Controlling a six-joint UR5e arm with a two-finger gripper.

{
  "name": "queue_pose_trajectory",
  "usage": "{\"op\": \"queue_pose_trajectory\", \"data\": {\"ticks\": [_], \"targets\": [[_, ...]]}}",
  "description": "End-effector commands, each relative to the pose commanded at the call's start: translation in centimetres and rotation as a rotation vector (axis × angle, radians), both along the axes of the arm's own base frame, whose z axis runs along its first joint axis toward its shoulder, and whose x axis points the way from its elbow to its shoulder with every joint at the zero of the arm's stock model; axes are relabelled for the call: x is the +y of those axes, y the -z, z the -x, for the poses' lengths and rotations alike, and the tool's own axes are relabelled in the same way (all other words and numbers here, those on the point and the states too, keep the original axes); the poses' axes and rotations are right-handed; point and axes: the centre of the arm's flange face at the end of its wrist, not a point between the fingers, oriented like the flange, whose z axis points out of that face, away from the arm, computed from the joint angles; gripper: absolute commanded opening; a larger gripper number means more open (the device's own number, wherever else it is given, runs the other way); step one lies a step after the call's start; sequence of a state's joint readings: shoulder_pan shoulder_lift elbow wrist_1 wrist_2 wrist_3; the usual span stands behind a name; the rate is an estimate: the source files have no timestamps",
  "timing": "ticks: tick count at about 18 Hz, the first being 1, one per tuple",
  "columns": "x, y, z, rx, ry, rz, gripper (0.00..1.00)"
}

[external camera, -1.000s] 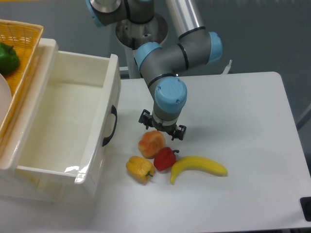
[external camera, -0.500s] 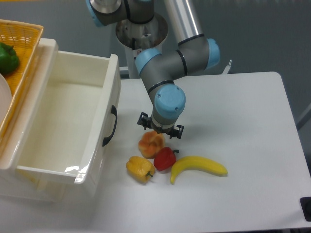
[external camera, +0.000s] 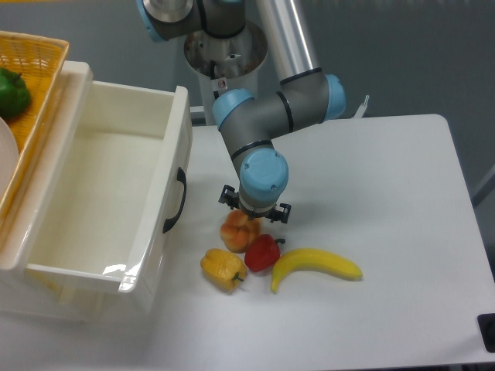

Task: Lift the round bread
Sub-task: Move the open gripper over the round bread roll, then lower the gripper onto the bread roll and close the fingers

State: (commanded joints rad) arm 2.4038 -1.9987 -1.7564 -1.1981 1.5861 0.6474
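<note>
Round bread [external camera: 238,232] on the white table [external camera: 387,201], touching the red pepper [external camera: 263,253], its upper part hidden beneath the gripper [external camera: 253,218]. Fingertips visible on either side of the wrist housing; fingers spread wide open. Yellow pepper [external camera: 223,268] nearby.

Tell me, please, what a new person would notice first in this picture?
The grey and blue arm reaches down at the middle of the table, its gripper right over the round bread. Beside the bread lie a red pepper, a yellow pepper and a banana, close together. On the left stands a large white open bin.
</note>
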Motion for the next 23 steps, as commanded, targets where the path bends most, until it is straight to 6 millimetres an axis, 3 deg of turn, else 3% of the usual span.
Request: {"op": "queue_pose_trajectory", "data": {"ticks": [10, 23], "targets": [[1.5, 0.3, 1.0, 0.020, -0.069, 0.004, 1.00], [1.3, 1.3, 0.4, 0.005, -0.058, 0.019, 0.97]]}}
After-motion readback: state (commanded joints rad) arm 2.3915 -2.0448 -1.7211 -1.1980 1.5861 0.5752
